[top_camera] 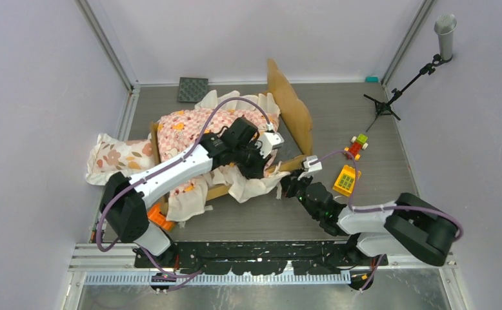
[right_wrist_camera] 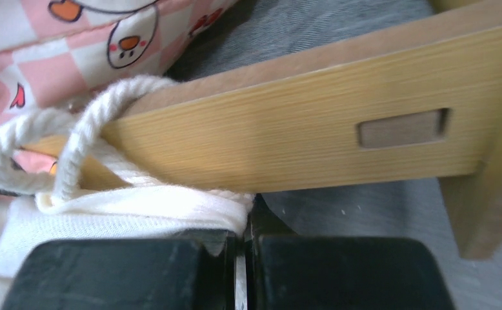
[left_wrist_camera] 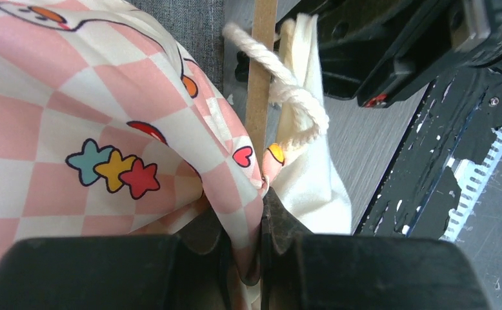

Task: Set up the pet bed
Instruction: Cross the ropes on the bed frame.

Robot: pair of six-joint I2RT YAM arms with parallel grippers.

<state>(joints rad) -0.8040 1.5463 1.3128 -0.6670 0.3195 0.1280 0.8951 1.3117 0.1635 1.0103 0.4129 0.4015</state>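
At the far left a floral ruffled fabric pillow (top_camera: 114, 158) lies against the end of the small tan wooden pet bed (top_camera: 292, 110). The bed stands mid-table, its wavy headboard upright at the far right and its grey mattress largely under a pink-checkered ruffled sheet (top_camera: 187, 129). We see the left arm rise from its base at the near left and stretch up and right across the bed, wrist bent down at the near right corner. There the left gripper (left_wrist_camera: 260, 203) has its jaws pinched on the sheet, whose print shows coloured stars, hearts and duck faces. A white twisted cord (right_wrist_camera: 84, 132) loops round the end of the wooden side rail. Just beside it, the right gripper (right_wrist_camera: 240, 226) has its fingers pressed together on the sheet's cream ruffle edge, below the rail. The right arm lies low, reaching left from its base at the near right. A yellow toy block (top_camera: 345, 179) sits close behind that forearm.
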